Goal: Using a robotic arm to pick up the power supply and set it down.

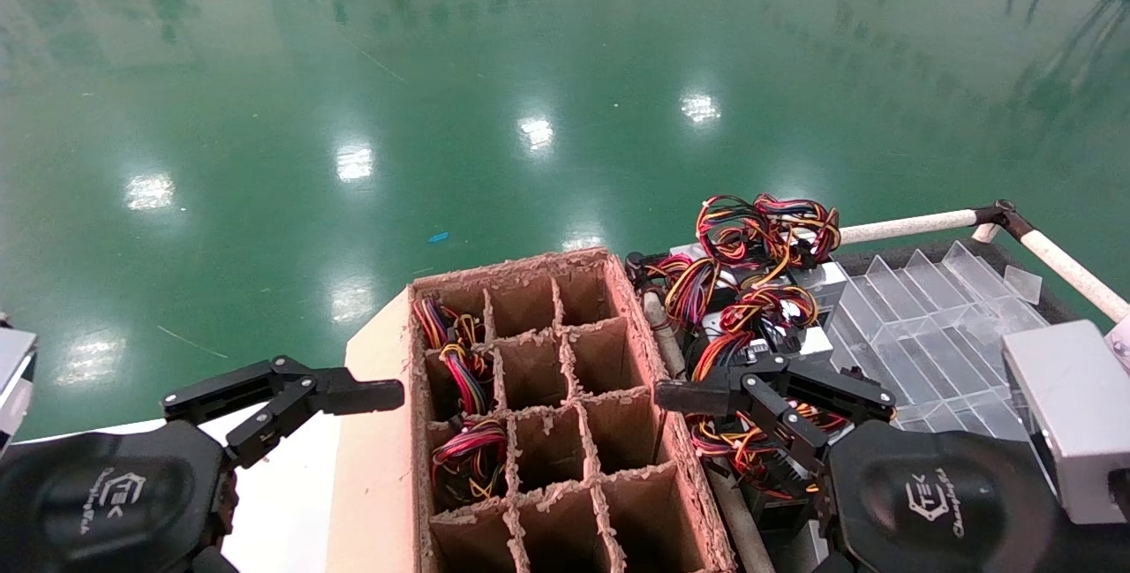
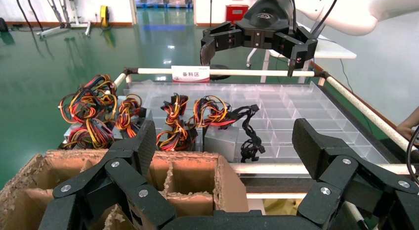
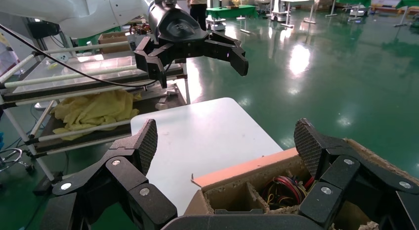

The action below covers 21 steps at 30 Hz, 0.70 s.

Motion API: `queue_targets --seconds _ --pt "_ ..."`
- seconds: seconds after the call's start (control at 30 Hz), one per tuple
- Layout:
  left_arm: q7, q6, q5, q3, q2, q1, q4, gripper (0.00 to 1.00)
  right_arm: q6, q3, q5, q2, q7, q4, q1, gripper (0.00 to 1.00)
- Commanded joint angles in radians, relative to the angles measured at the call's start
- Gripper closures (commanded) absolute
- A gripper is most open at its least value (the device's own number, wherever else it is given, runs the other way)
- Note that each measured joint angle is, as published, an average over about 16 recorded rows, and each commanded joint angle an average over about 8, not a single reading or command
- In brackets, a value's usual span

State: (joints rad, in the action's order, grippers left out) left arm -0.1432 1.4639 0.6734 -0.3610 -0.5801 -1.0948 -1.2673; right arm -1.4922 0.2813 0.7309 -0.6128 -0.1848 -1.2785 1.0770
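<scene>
Right end effector [image 1: 697,396], fingers spread wide and empty, above the power supply [image 1: 759,335] beside the cardboard divider box [image 1: 538,414]; left end effector [image 1: 353,396] likewise wide.

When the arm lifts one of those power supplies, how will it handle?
The power supply is probably rigid and fairly heavy: a metal box. Its wire bundle looks floppy and could snag neighbouring bundles. The right tool hovers open above.

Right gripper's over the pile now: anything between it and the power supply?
Nothing separate shows. The right gripper hangs open above the power supply, whose own red wire loops lie on top. Neighbouring supplies crowd its far side, so a grasp may snag their wires. The left gripper is parked open beside the cardboard box.
</scene>
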Motion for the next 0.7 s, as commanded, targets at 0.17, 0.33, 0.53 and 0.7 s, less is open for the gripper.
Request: queue_targets --seconds 0.17,0.33,0.53,0.7 --pt "0.0 0.0 0.0 0.0 0.0 0.0 0.0 0.0 0.0 0.0 0.0 0.0 0.0 0.0 0.0 0.0" --pt "0.0 0.0 0.0 0.0 0.0 0.0 0.0 0.0 0.0 0.0 0.0 0.0 0.0 0.0 0.0 0.0" --pt "0.0 0.0 0.0 0.0 0.0 0.0 0.0 0.0 0.0 0.0 0.0 0.0 0.0 0.0 0.0 0.0" --pt "0.0 0.0 0.0 0.0 0.0 0.0 0.0 0.0 0.0 0.0 0.0 0.0 0.0 0.0 0.0 0.0"
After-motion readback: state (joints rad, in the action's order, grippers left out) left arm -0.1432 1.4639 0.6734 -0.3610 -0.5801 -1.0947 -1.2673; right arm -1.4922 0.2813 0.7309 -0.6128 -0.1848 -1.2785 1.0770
